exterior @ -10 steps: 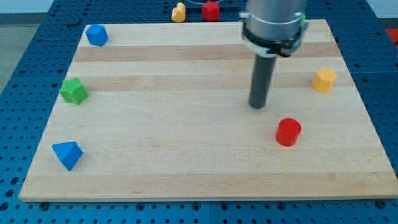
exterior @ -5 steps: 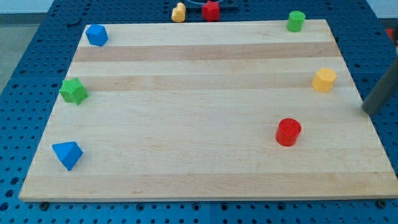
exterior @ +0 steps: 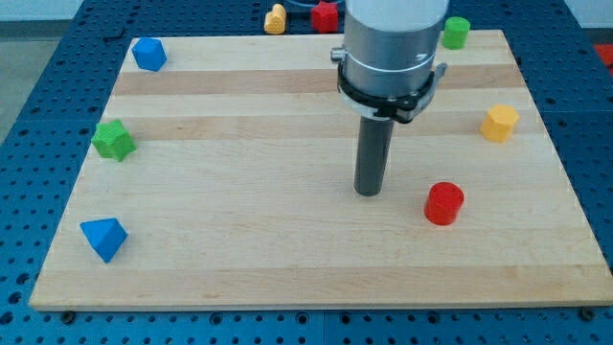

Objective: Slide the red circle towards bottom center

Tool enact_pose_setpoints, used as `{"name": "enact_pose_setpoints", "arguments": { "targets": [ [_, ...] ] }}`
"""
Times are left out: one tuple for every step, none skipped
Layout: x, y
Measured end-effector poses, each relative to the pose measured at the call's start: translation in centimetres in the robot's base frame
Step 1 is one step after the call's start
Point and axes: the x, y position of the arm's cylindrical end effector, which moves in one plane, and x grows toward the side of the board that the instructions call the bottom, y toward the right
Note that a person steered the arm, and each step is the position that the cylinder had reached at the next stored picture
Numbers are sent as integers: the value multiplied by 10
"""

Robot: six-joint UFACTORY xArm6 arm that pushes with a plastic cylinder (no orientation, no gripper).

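Jaws: none showing on this rod; my tip point(exterior: 369, 192) is sitting near the red circle point(exterior: 444, 203), at its 9 o'clock, apart. Pushing toward the worktop's point(exterior: 239, 240) 6 o'clock edge is looking entirely undone.

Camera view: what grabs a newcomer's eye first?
The big grey arm dropping in from the view's top, its dark rod ending at my tip mid-board. Just to the tip's right, slightly lower and apart from it, sits the red circle. The other blocks hug the wooden board's edges.
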Motion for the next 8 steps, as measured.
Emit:
{"name": "enact_pose_setpoints", "arguments": {
  "targets": [
    [-31, 14],
    [-50, 66],
    [-45, 125],
    [-26, 154],
    [4, 151],
    [26, 126],
    [30, 81],
    [32, 37]
  ]
}}
